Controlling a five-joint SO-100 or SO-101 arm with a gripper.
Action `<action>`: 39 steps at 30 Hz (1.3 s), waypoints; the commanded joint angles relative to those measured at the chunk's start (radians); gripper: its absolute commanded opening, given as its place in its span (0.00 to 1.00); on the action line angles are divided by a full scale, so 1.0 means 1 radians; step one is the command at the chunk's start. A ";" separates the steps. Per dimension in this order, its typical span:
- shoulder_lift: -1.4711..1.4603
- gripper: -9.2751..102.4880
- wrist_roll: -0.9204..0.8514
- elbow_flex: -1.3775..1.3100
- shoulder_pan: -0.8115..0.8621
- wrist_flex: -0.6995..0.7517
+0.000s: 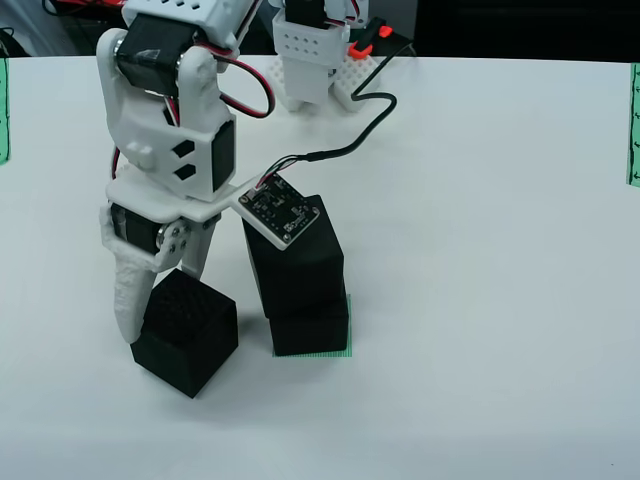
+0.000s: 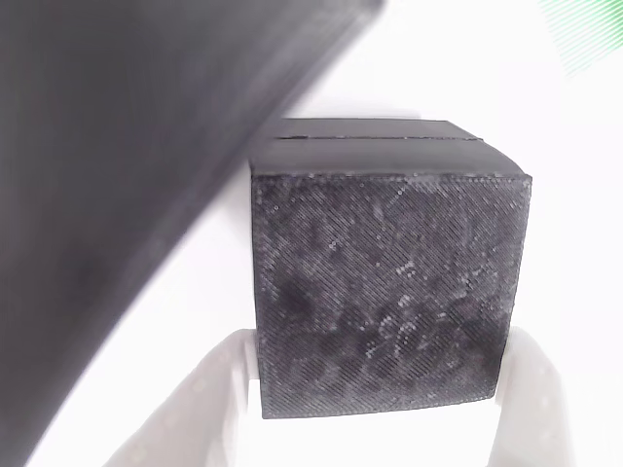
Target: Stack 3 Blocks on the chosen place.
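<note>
In the view from the front, two black blocks stand stacked, the upper block [image 1: 295, 255] a little askew on the lower block [image 1: 310, 325]. They rest on the chosen place [image 1: 343, 352], a green striped square that peeks out at the stack's front and right. A third, finely textured block [image 1: 187, 335] sits on the table to the left of the stack. My gripper [image 1: 165, 300] reaches down around it. In the view that rides on the gripper, the textured block [image 2: 384, 292] lies between the two white fingers [image 2: 209, 409], which press on its sides; the gripper [image 2: 375, 341] is shut on it.
Narrow green strips with black marks lie at the table's left edge [image 1: 3, 110] and right edge [image 1: 633, 125]. The arm's white base [image 1: 310, 60] and a black cable [image 1: 372, 115] are at the back. A blurred dark mass [image 2: 117, 175] and a green striped patch [image 2: 589, 34] show in the gripper view.
</note>
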 commanded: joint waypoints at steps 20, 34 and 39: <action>0.390 0.28 -0.097 0.038 -0.075 0.097; 0.492 0.28 -0.106 -0.308 -0.054 0.305; 0.540 0.28 -0.106 -0.322 -0.138 0.325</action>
